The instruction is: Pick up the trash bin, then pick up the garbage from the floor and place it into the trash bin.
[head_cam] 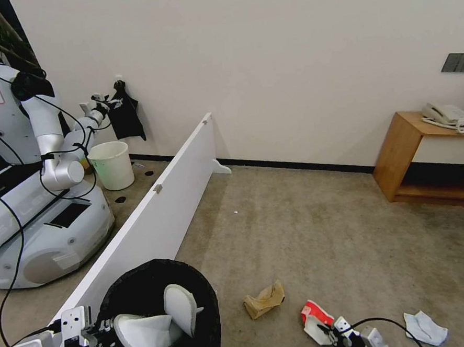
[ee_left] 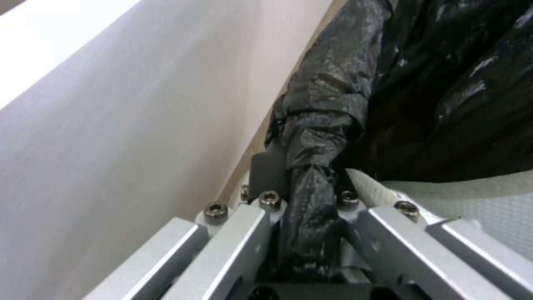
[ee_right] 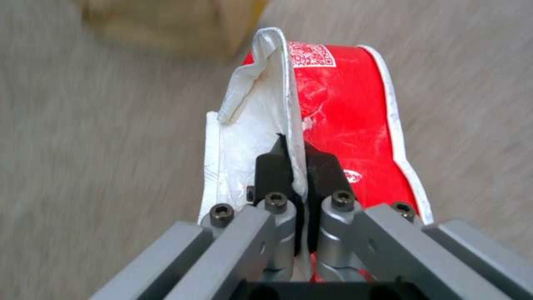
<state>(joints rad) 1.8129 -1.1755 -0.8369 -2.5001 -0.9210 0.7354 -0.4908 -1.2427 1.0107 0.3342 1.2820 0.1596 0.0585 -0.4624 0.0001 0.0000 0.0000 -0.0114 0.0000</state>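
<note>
The trash bin (head_cam: 198, 301), lined with a crinkled black bag, stands at the bottom left of the head view with two white slippers (head_cam: 180, 308) inside. My left gripper (head_cam: 97, 325) is shut on its bagged rim (ee_left: 314, 175). At the bottom right, my right gripper (head_cam: 331, 333) is shut on the edge of a red-white packet (head_cam: 315, 313), whose red face and white inside show close up in the right wrist view (ee_right: 333, 104). A brown paper scrap (head_cam: 264, 300) lies on the carpet between bin and packet. A pale blue mask (head_cam: 426, 327) lies to the right.
A low white partition board (head_cam: 161, 214) runs from the bin back toward the wall. Beyond it stand another white robot (head_cam: 40, 206) and a small cream bucket (head_cam: 111, 165). A wooden side table (head_cam: 425, 156) with a phone sits at the right wall. Open carpet lies ahead.
</note>
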